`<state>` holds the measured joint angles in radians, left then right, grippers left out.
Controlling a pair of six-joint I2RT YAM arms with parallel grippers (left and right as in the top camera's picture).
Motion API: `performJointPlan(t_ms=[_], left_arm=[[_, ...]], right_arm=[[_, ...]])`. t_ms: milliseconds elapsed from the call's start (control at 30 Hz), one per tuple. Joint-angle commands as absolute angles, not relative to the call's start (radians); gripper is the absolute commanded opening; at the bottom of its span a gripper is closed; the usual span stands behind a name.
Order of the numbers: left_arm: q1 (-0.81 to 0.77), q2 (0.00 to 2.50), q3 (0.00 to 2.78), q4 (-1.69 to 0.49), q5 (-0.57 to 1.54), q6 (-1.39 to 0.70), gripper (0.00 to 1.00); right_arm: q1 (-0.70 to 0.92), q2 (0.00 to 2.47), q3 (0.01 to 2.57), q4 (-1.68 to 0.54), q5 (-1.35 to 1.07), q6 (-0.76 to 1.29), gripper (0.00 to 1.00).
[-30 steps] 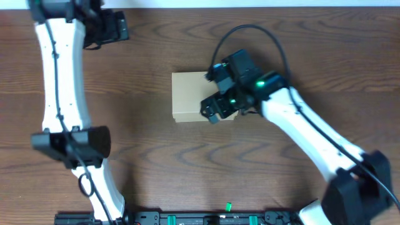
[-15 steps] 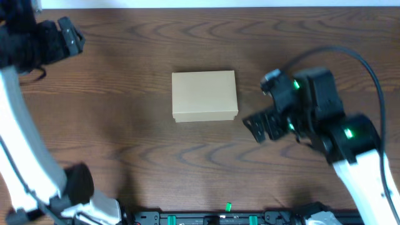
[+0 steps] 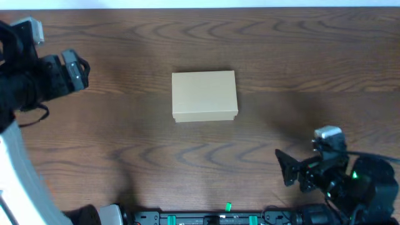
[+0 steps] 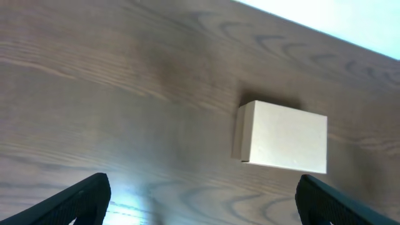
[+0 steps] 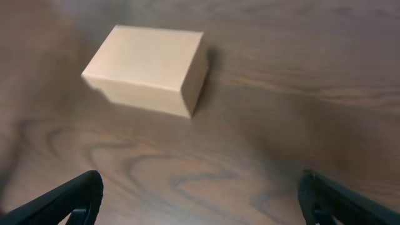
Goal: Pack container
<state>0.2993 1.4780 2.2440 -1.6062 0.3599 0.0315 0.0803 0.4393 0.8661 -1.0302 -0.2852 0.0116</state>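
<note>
The container (image 3: 204, 95) is a plain tan cardboard box with its flap lid shut, standing at the middle of the wooden table. It also shows in the left wrist view (image 4: 284, 137) and in the right wrist view (image 5: 149, 69). My left gripper (image 3: 74, 70) is open and empty at the far left, well away from the box. My right gripper (image 3: 289, 169) is open and empty near the front right, also well away from the box. No small items are in view.
The dark wooden table (image 3: 300, 75) fills the view, with a pale strip along its far edge. A black rail with green fittings (image 3: 228, 215) runs along the front edge.
My right gripper has pulled back from the box's right edge to the front right. My left arm has swung from the back to the far left. The box has not moved.
</note>
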Motion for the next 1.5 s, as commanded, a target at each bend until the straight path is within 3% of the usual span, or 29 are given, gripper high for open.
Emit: performJointPlan(t_ms=[0,267,433,833,1233,1467], left_arm=[[0.301,1.425,2.247,-1.615,0.390,0.044,0.96],[0.301,1.412,2.247,-1.658,0.393,-0.143,0.96],[0.301,1.413,2.247,-1.673,0.389,-0.142,0.96],[0.300,1.251,2.201,-1.648,0.303,0.098,0.95],[0.275,0.758,1.374,-1.097,0.333,0.111,0.96],[0.212,0.527,1.027,-0.916,0.330,0.158,0.96]], right_arm=[[0.069,0.430,0.854,-1.015,-0.239,0.067,0.99],[0.069,0.430,0.854,-1.060,-0.239,0.067,0.99],[0.069,0.430,0.854,-1.071,-0.239,0.067,0.99],[0.069,0.430,0.854,-1.071,-0.239,0.067,0.99],[0.069,0.430,0.854,-1.071,-0.239,0.067,1.00],[0.069,0.430,0.854,-1.071,-0.239,0.067,0.99]])
